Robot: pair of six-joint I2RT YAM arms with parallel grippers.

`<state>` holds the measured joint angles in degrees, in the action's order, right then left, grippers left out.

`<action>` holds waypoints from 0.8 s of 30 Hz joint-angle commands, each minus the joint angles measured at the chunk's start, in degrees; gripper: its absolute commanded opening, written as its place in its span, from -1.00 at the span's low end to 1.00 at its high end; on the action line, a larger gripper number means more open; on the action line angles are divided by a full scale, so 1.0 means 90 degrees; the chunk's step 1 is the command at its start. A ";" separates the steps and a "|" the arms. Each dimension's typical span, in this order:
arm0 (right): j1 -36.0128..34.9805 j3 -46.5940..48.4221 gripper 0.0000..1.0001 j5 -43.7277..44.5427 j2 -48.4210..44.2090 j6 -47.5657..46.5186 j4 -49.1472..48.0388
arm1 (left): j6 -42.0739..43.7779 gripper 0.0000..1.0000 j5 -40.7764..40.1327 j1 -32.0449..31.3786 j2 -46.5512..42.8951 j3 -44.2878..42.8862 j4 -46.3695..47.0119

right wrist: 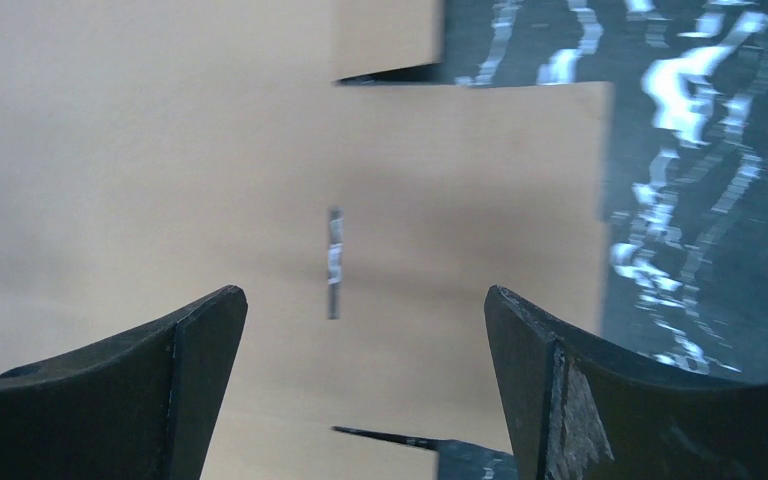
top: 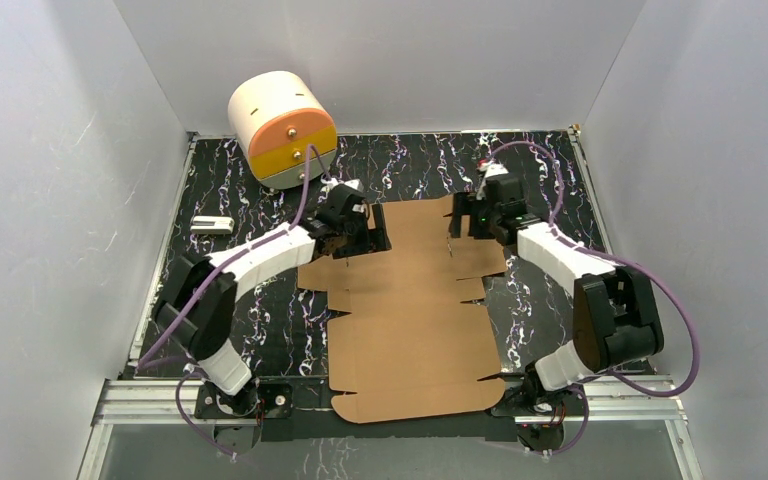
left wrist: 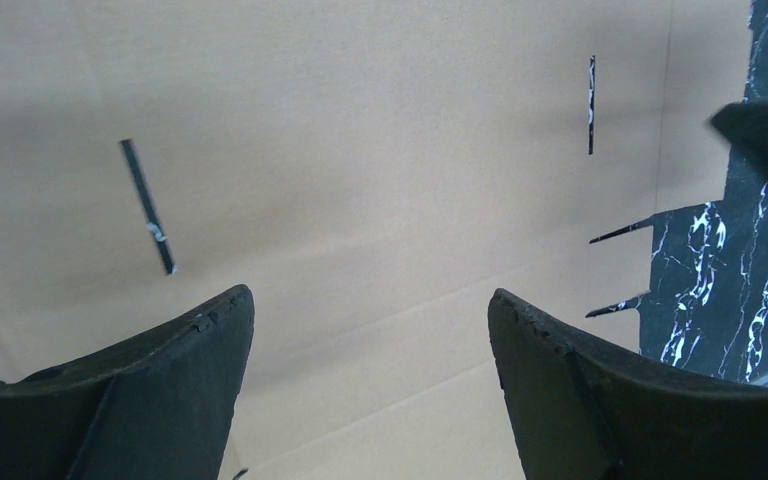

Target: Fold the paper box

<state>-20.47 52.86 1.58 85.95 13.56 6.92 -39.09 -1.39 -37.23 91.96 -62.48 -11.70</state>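
Observation:
The paper box [top: 410, 320] is a large flat brown die-cut cardboard sheet with flaps and slits, lying on the black marbled table from the near edge to mid-table. My left gripper [top: 358, 240] hovers over its far left corner, open and empty; the cardboard [left wrist: 360, 180] fills the left wrist view between the fingers. My right gripper [top: 457, 222] hovers over the far right flap, open and empty; the right wrist view shows the flap [right wrist: 260, 180] with a short slit and the table beside it.
A cream cylindrical cabinet [top: 282, 128] with orange and yellow drawers stands at the far left. A small white object [top: 211, 225] lies at the left table edge. White walls enclose the table on three sides.

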 commanded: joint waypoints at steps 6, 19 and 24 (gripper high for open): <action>0.1554 -0.0189 0.97 -0.0656 -0.0261 0.0148 -0.0101 | 0.0190 0.68 0.0621 0.0026 0.0924 -0.0705 0.0206; 0.2421 -0.0388 0.88 -0.1836 0.0550 0.0251 -0.0528 | 0.0418 0.67 0.0489 0.0151 0.1139 -0.0439 0.0182; 0.2421 -0.0480 0.83 -0.2049 0.0780 0.0241 -0.0585 | 0.0442 0.67 0.0503 0.0218 0.1156 -0.0336 0.0219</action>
<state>1.23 49.28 -13.50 91.98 15.29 4.32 -36.03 3.05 -36.03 102.89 -66.35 -9.67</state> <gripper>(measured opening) 0.925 0.836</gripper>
